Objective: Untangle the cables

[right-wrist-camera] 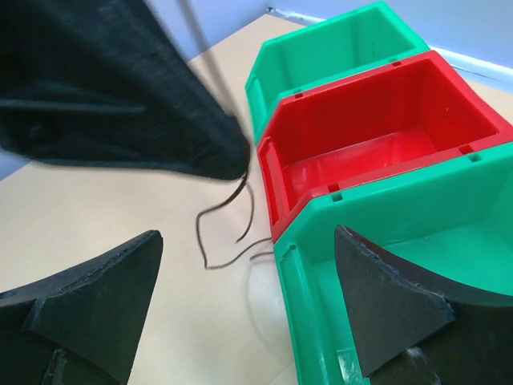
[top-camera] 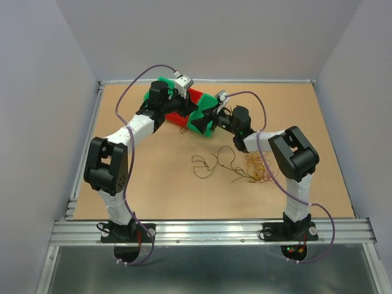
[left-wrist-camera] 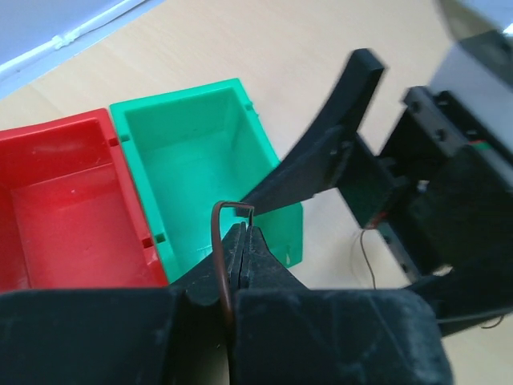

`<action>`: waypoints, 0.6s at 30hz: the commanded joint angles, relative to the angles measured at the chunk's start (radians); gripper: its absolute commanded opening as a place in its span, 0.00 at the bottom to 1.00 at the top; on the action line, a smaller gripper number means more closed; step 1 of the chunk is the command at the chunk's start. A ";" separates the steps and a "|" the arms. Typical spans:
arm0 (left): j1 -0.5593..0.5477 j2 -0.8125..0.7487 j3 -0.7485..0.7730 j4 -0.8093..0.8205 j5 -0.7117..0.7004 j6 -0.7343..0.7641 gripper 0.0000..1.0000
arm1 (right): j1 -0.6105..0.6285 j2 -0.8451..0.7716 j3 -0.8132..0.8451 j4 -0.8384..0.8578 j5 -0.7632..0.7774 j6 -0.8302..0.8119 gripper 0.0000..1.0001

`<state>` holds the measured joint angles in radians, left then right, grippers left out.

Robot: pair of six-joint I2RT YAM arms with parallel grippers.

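My left gripper (left-wrist-camera: 243,231) is shut on a thin dark brown cable (left-wrist-camera: 218,241) that loops over its tips, above the near green bin (left-wrist-camera: 200,164). In the right wrist view that cable (right-wrist-camera: 244,196) dangles from the left gripper's dark fingers (right-wrist-camera: 120,88) to the table beside the red bin (right-wrist-camera: 377,136). My right gripper (right-wrist-camera: 244,305) is open and holds nothing, with one finger over the table and the other over the near green bin (right-wrist-camera: 417,241). In the top view, more dark cables (top-camera: 211,165) and orange cables (top-camera: 257,168) lie loose mid-table.
Three small open bins stand in a row at the back centre: green (right-wrist-camera: 337,48), red and green. Both grippers (top-camera: 179,103) (top-camera: 211,116) hover close together over them. The right gripper's finger (left-wrist-camera: 337,136) reaches into the left wrist view. Grey walls enclose the table (top-camera: 147,177).
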<state>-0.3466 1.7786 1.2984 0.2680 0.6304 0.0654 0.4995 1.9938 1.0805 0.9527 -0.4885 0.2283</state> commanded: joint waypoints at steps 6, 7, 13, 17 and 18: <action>-0.068 -0.131 -0.039 0.002 0.022 0.001 0.01 | 0.017 0.045 0.102 0.187 0.077 0.066 0.90; -0.068 -0.137 -0.044 0.007 0.022 -0.004 0.03 | 0.020 0.048 0.104 0.190 0.088 0.069 0.89; -0.066 -0.200 -0.100 0.056 0.048 0.001 0.39 | 0.020 0.051 0.072 0.228 0.267 0.103 0.01; -0.057 -0.264 -0.181 0.144 0.012 -0.009 0.55 | 0.007 0.022 0.012 0.242 0.454 0.169 0.01; -0.051 -0.277 -0.194 0.158 0.008 -0.009 0.57 | -0.001 0.014 0.001 0.242 0.478 0.187 0.01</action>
<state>-0.4065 1.5925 1.1584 0.3134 0.6384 0.0624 0.5175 2.0426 1.1282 1.0920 -0.2256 0.3397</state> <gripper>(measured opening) 0.533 0.019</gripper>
